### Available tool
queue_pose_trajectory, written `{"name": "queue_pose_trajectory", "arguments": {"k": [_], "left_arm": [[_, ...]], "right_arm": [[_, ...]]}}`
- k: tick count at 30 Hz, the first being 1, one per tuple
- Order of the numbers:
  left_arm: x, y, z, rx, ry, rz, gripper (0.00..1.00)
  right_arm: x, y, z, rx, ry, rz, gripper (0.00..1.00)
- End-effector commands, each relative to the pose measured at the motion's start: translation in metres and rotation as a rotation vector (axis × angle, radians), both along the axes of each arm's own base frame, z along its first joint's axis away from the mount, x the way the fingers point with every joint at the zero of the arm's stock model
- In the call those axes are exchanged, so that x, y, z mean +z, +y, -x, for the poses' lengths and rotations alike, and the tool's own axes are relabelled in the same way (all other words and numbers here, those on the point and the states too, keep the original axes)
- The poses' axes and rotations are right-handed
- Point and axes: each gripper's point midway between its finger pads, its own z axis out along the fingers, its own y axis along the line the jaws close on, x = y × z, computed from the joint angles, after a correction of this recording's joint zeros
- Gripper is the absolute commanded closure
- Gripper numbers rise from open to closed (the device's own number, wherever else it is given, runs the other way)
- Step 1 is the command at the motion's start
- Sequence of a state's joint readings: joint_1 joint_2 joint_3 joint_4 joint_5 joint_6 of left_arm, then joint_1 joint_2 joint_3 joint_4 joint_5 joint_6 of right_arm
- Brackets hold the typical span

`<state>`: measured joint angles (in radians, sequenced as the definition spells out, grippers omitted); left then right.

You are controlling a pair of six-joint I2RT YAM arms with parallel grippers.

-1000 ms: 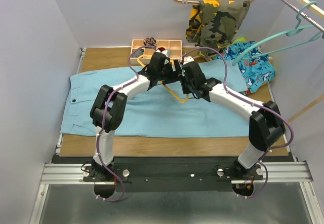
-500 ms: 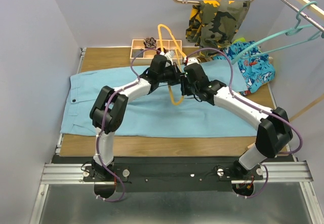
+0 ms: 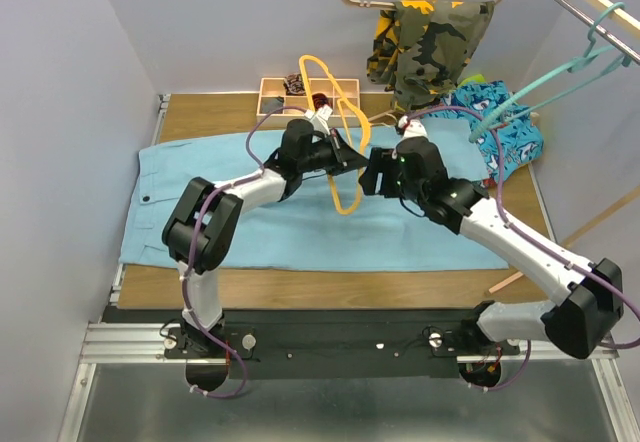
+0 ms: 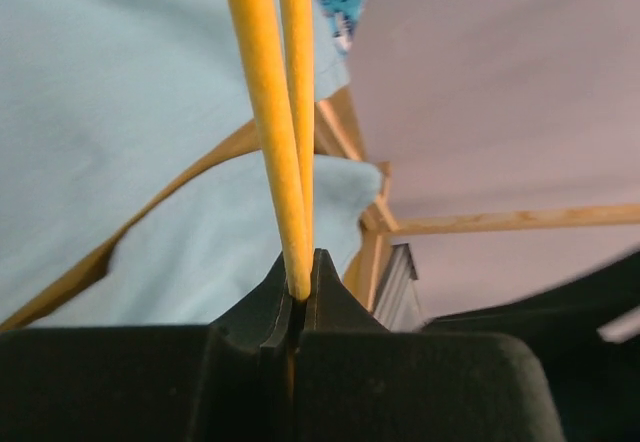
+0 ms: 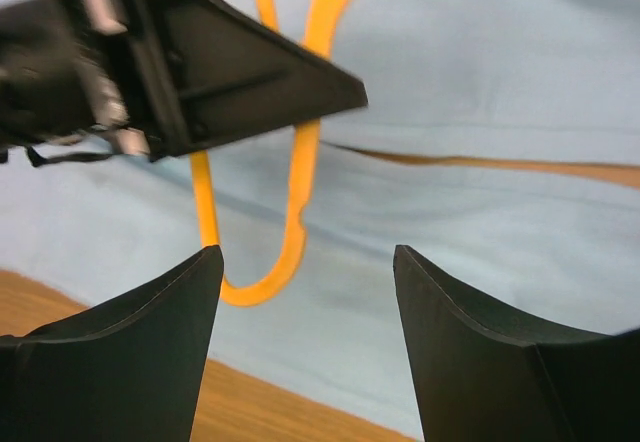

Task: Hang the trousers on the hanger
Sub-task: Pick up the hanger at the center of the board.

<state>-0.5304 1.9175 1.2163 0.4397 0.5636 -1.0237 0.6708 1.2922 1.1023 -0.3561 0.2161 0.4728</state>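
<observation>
A: Left wrist: left claw (image 4: 300, 287) pinched shut on yellow hanger (image 4: 262, 112), rods caught right at the tips.
B: Right claw (image 5: 305, 257)?
A: Wide, holding nothing. Sits at 3 o'clock of the left one, with the hanger loop hanging just beyond it.
B: Task items?
A: Trousers (image 3: 300, 227) flat across counter (image 3: 200, 117), under both arms. Teal hanger (image 3: 530, 84) up on rail (image 3: 575, 12), 2 o'clock in top view, untouched.
B: Risks?
A: Tip-only pinch on thin rod. My guess is it pivots or slips out and drops on the cloth. If swung low, the loop could knock the right claw or snag a trouser fold.
</observation>
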Motion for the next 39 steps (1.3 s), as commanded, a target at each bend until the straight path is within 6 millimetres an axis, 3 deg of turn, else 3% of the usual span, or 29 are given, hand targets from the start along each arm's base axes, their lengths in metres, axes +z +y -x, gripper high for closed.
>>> {"name": "queue_pose_trajectory", "arguments": {"k": [1, 3, 4, 5, 15, 22, 28, 29, 31, 32, 35, 39], "left_arm": [[0.077, 0.005, 0.025, -0.034, -0.103, 0.241, 1.00], [0.100, 0.010, 0.034, -0.033, -0.106, 0.349, 1.00], [0.095, 0.013, 0.039, -0.027, -0.081, 0.370, 1.00], [0.107, 0.015, 0.043, -0.037, -0.112, 0.413, 1.00], [0.148, 0.018, 0.067, -0.053, -0.157, 0.539, 1.00], [0.161, 0.011, 0.075, -0.056, -0.178, 0.564, 1.00], [0.162, 0.010, 0.076, -0.063, -0.179, 0.566, 1.00], [0.162, 0.010, 0.076, -0.063, -0.177, 0.565, 0.96], [0.158, 0.008, 0.076, -0.067, -0.165, 0.555, 0.83], [0.155, 0.008, 0.075, -0.067, -0.155, 0.550, 0.68], [0.150, 0.005, 0.075, -0.073, -0.137, 0.528, 0.52], [0.151, 0.005, 0.073, -0.066, -0.152, 0.471, 0.40]], "right_arm": [[-0.006, 0.010, 0.027, 0.035, 0.056, -0.154, 0.21], [0.011, 0.009, 0.034, 0.027, 0.029, -0.234, 0.18], [0.007, 0.007, 0.038, 0.024, 0.036, -0.244, 0.17], [0.019, 0.006, 0.042, 0.027, 0.012, -0.286, 0.16], [0.017, 0.024, 0.045, 0.095, 0.018, -0.364, 0.16], [0.019, 0.045, 0.043, 0.176, 0.031, -0.391, 0.20], [0.030, 0.050, 0.041, 0.185, 0.008, -0.390, 0.60], [0.028, 0.047, 0.041, 0.167, 0.017, -0.388, 0.77], [0.029, 0.044, 0.042, 0.146, 0.027, -0.385, 0.93], [0.028, 0.041, 0.042, 0.127, 0.043, -0.375, 0.99], [0.021, 0.033, 0.037, 0.071, 0.072, -0.325, 0.99], [0.024, 0.025, 0.026, -0.012, 0.090, -0.271, 0.99]]}}
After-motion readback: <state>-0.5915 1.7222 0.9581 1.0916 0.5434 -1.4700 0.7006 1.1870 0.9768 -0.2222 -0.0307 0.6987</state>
